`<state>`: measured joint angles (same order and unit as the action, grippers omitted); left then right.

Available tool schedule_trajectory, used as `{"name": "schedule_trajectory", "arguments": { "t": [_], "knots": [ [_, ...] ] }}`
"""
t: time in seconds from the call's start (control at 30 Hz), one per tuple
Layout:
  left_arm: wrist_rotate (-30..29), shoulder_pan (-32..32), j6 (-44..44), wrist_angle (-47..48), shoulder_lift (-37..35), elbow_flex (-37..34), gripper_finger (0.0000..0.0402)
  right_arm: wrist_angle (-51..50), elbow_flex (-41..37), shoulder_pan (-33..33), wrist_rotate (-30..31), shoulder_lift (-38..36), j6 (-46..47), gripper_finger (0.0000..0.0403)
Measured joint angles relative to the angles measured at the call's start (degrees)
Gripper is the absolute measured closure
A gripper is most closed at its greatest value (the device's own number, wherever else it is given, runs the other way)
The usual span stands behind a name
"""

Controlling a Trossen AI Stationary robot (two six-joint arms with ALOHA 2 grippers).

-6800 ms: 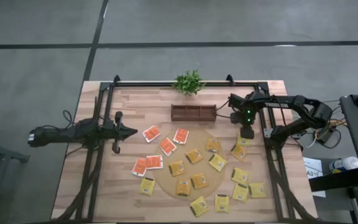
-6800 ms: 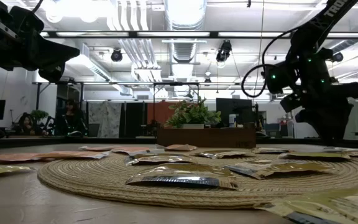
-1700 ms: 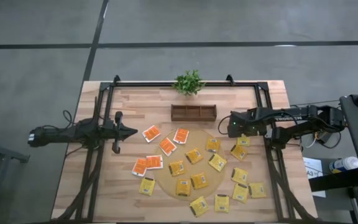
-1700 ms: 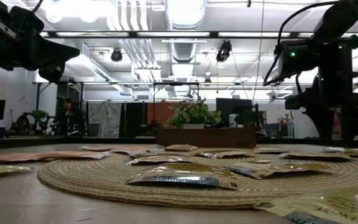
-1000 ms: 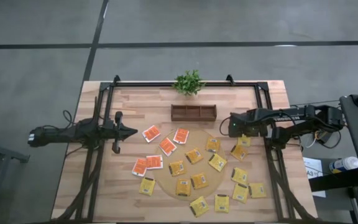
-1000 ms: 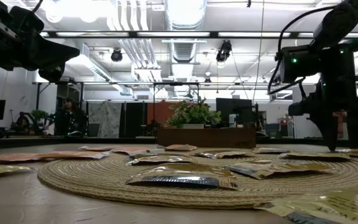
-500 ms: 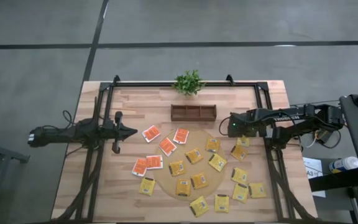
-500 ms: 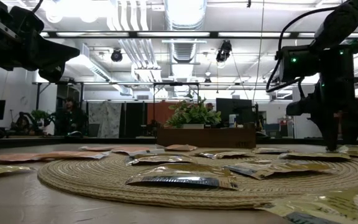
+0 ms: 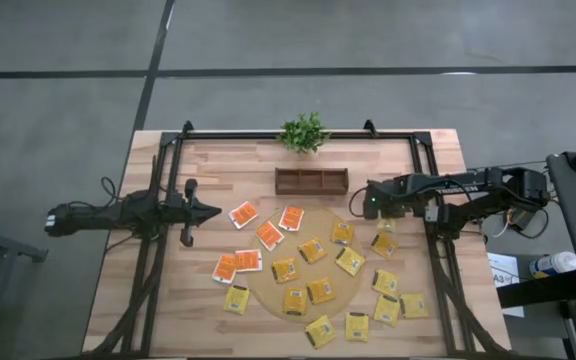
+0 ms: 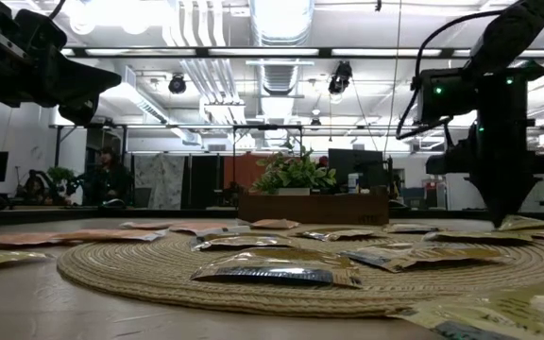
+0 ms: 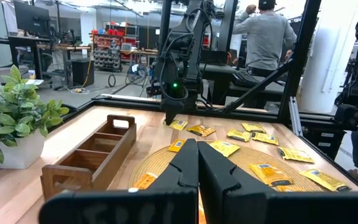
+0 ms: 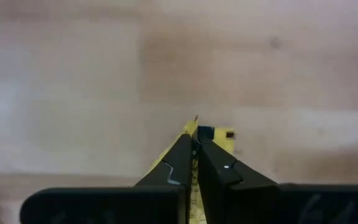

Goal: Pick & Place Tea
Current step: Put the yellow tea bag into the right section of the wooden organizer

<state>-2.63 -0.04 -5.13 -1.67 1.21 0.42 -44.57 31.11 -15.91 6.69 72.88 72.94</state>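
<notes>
Tea packet (image 12: 211, 132), yellow, is pinched between the right gripper's (image 12: 194, 146) closed fingers above the table (image 9: 208, 170). Left gripper (image 11: 197, 152) hangs over the table's left side, fingers closed on nothing.

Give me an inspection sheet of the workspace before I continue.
Surface: light wooden table with a round woven tan mat.
Job's things: yellow and orange-red square tea packets scattered flat; dark wooden compartment tray looks empty.
Clutter: small green potted plant.
Grippers: right claw shut on a yellow tea packet; left claw shut, empty.
Cables: black cables by the right arm.
Surroundings: a seated person.
</notes>
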Motion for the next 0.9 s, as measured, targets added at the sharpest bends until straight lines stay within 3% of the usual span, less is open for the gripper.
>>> {"name": "schedule_trajectory", "arguments": {
  "t": [0.23,0.47,0.73,0.9],
  "knots": [
    [0.00,-0.01,-0.02,0.00,-0.01,-0.02,0.0402,-0.20,8.08,0.01,8.74,-2.63,-7.23,0.0391],
    [0.00,0.00,-0.01,0.00,0.00,0.00,0.0402,2.79,18.29,0.01,20.50,-2.28,-24.03,0.0391],
    [0.00,0.00,-0.02,0.02,0.01,-0.01,0.0402,7.92,27.99,0.01,28.51,1.74,-38.04,0.0391],
    [0.00,-0.01,-0.01,0.02,-0.01,-0.01,0.0402,10.39,31.93,0.01,29.73,6.22,-44.89,0.0391]
  ]
}}
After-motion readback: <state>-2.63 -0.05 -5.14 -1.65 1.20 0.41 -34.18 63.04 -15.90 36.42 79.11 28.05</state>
